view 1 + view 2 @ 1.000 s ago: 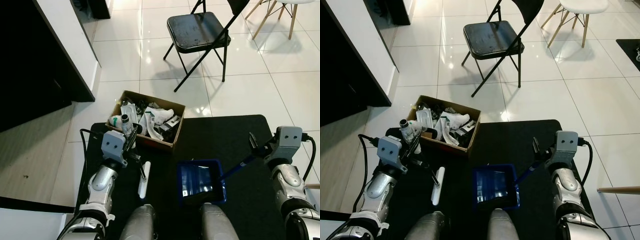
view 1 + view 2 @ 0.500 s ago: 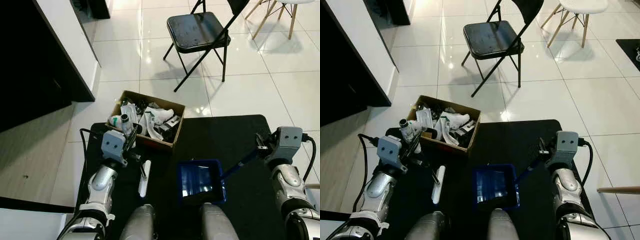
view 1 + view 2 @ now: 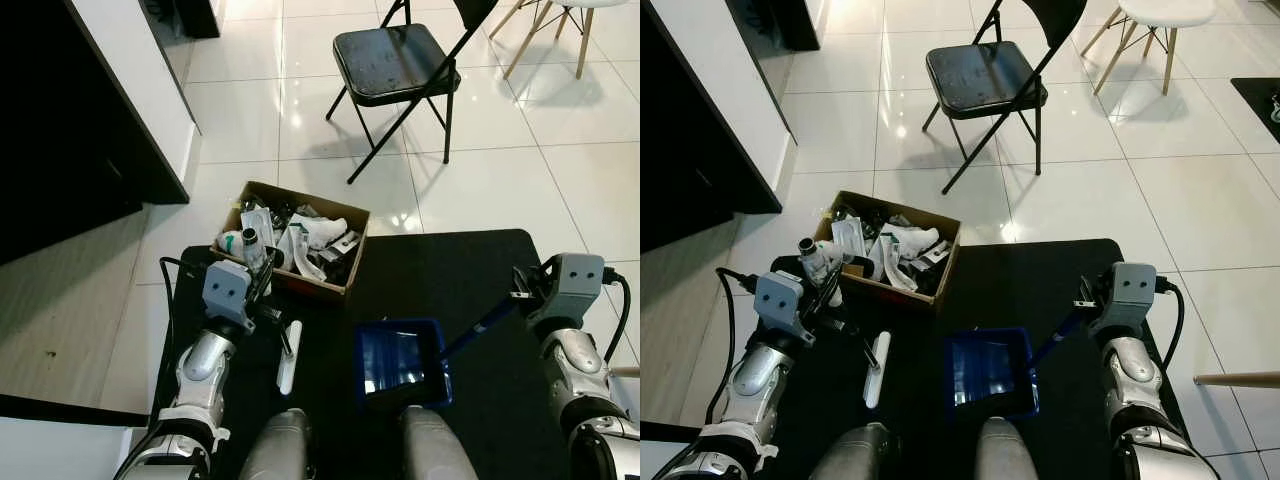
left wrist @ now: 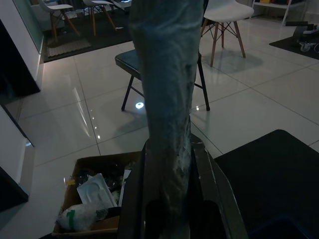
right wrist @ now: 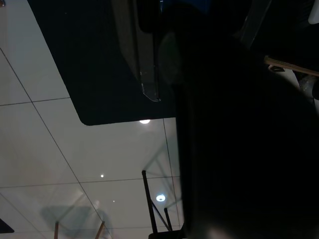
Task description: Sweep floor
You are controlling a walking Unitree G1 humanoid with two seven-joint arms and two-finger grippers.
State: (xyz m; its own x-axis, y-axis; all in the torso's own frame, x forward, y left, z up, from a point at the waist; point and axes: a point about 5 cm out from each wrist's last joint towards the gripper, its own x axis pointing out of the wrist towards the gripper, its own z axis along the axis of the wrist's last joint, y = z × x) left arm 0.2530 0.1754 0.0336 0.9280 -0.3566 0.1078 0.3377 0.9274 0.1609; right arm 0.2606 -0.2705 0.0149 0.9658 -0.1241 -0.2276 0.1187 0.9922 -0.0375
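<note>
Left eye view: right hand gripping dustpan handle.

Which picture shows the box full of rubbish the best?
The left eye view: the cardboard box sits whole on the mat's edge. The right eye view shows it equally whole; the left wrist view catches a good part of it, dimly, the right wrist view none.

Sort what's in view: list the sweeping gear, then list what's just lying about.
Sweeping gear:
- blue dustpan, its handle in the right gripper
- white brush, held by the left gripper
- black mat beneath them

Lying about:
- cardboard box of clutter
- black folding chair
- white chair
</note>
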